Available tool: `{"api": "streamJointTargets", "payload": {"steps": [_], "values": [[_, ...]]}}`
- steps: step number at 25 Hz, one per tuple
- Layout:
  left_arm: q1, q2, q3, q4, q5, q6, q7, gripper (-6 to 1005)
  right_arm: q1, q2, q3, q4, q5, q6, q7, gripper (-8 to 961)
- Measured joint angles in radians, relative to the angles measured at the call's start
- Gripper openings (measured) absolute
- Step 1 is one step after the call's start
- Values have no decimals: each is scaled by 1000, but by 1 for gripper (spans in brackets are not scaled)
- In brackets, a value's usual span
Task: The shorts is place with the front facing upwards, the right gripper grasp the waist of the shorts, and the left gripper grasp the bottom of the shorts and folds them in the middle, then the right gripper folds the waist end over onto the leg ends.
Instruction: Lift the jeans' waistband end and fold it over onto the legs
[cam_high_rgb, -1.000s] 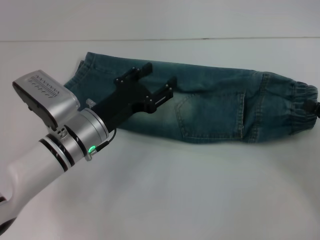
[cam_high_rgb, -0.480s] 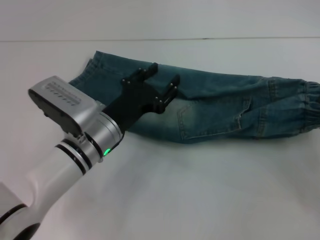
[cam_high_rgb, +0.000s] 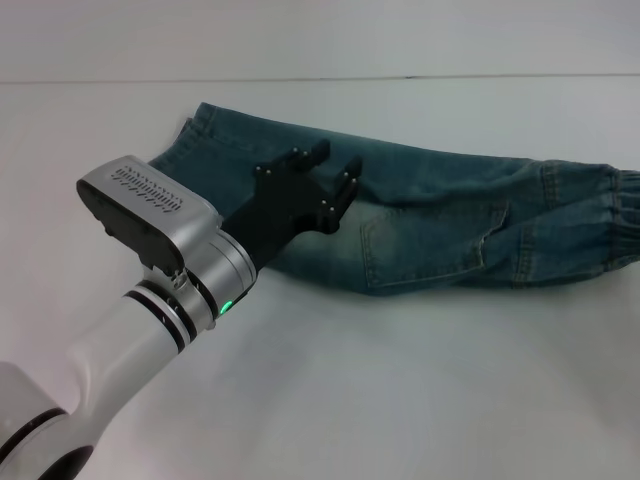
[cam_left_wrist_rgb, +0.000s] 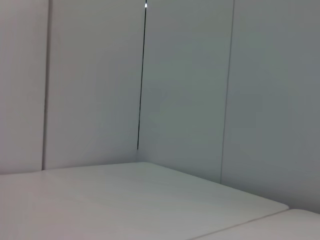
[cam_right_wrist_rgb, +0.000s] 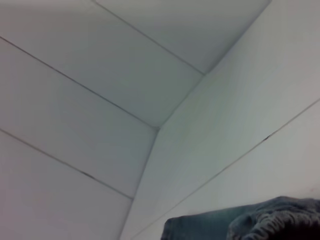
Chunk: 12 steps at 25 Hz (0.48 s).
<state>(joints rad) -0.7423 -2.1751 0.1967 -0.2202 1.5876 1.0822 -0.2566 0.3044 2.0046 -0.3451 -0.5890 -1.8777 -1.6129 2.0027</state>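
So my left gripper (cam_high_rgb: 333, 166) is hanging over the shorts (cam_high_rgb: 430, 215) right now, black fingers (cam_high_rgb: 346, 182) spread apart and holding nothing, pointing toward the far right from where my arm comes in at the near left. It sits above the left half of the denim, close to the pocket, and I can't tell if the fingertips are actually touching the cloth or just hovering over it. The shorts are folded lengthwise into one long strip lying across the white table (cam_high_rgb: 400, 380), slanting a bit: leg ends at the far left, waist (cam_high_rgb: 622, 215) out at the right edge of the head view, a pocket showing on the faded patch in the middle. My right gripper isn't in the head view at all, so I can't tell what its fingers are doing. Its wrist camera does catch a bit of gathered, ruffled denim (cam_right_wrist_rgb: 272, 222) in one corner, with the table and wall (cam_right_wrist_rgb: 100, 100) filling the rest. The left wrist camera only shows bare table and wall panels (cam_left_wrist_rgb: 185, 90).
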Motion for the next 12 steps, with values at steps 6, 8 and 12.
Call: {"api": "streamJointTargets", "payload": {"steps": [6,8,12], "values": [[-6,0,-65,-33,3,-39,101,318,0,1,6,-5,1,-72,13,52],[-14,0,-69,-48,7,-53,133,295,0,-3,9,-5,5,-98,12,52],[-34,0,-65,-96,15,-97,190,214,13,-9,12,-13,30,-171,15,52]]}}
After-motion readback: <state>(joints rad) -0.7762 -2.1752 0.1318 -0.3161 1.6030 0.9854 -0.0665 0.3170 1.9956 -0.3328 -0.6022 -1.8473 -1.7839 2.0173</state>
